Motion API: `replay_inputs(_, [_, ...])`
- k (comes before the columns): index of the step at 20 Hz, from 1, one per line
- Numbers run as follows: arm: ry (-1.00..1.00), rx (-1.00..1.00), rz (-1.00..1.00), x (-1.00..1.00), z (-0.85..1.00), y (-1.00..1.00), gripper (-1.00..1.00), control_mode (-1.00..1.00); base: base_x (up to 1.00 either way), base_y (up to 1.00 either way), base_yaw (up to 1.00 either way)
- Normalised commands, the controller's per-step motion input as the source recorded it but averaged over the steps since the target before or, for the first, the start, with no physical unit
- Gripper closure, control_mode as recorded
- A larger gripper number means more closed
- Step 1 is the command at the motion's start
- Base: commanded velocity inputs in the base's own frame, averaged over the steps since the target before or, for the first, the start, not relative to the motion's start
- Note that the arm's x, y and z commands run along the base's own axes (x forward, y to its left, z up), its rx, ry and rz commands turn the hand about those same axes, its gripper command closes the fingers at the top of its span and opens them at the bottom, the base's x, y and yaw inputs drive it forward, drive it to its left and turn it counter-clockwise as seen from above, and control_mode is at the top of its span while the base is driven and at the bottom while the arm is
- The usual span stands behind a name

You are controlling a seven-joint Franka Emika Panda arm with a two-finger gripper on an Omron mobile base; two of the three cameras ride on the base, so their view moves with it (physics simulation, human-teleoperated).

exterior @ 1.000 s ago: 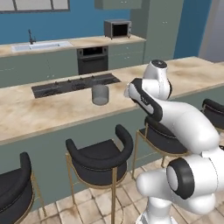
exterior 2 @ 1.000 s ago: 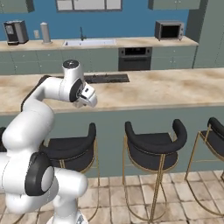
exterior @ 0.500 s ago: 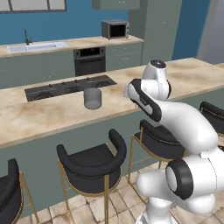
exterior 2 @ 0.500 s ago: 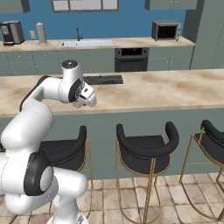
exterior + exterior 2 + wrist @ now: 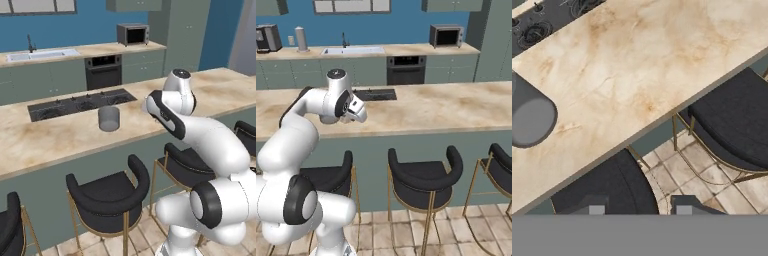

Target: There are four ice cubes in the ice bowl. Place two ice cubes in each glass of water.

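**Item 1, gripper** (image 5: 640, 208): it hangs past the counter's near edge, over a dark stool (image 5: 604, 192). Its tips stand somewhat apart. They are released and pinching nothing.

**Item 2, ice cubes (judged):** we expect them to be light, hard, wet and slippery, and apt to squirt out of a pinch. We would take each one on two opposite flat faces, centred between the pads, and squeeze gently.

**Item 3, counter** (image 5: 647, 75): beige stone, bearing item 4.

**Item 4, glass** (image 5: 109, 118): one grey tumbler, upright, just in front of the cooktop (image 5: 80, 103) and well left of the gripper. The mouth looks flat grey from above, so we cannot make out water or ice.

**Item 5, back wall:** sink (image 5: 42, 54), microwave (image 5: 133, 34).
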Motion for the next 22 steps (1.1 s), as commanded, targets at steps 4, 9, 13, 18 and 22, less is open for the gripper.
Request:
replay_inputs(4, [0.00,0.00,0.00,0.00,0.00,0.00,1.00,1.00,0.38,0.00,0.00])
replay_inputs(9, [0.00,0.00,0.00,0.00,0.00,0.00,1.00,1.00,0.34,0.00,0.00])
replay_inputs(13, [-0.06,0.02,0.00,0.12,0.34,0.00,1.00,-1.00,0.12,0.00,0.00])
replay_inputs(18, [-0.13,0.10,-0.02,0.21,0.76,0.27,1.00,-1.00,0.00,0.00,0.00])
replay_inputs(22, [-0.03,0.19,-0.05,0.30,0.51,0.51,1.00,-1.00,0.00,0.00,0.00])
